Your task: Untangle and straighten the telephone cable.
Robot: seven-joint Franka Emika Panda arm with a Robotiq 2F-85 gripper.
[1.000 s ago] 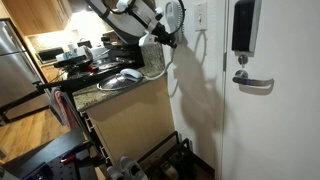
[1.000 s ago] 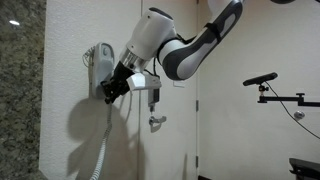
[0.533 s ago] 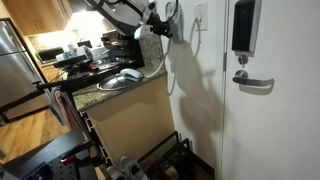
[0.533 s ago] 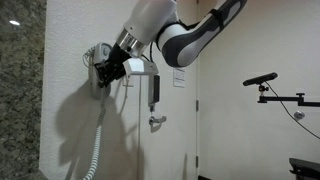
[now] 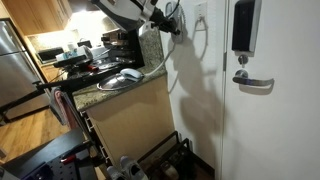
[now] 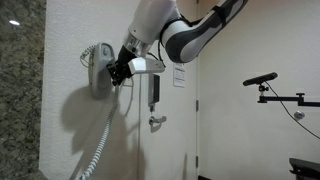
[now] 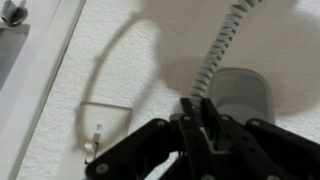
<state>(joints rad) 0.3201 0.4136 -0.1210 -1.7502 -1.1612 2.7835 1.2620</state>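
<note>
Most of the thin, whitish-grey coiled telephone cable [image 6: 100,138] slants down from beside the white wall phone handset [image 6: 98,66] to the counter, its top pinched in the clenched black gripper [image 6: 118,72], so seemingly only final straightening remains.

The white wall [image 6: 70,30] carries the phone handset [image 6: 100,68]; the telephone cable [image 6: 98,148] hangs down along it, coiled

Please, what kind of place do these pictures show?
Probably a home kitchen: a cluttered stone countertop, wooden cabinets above it, and a white wall phone beside a door.
</note>
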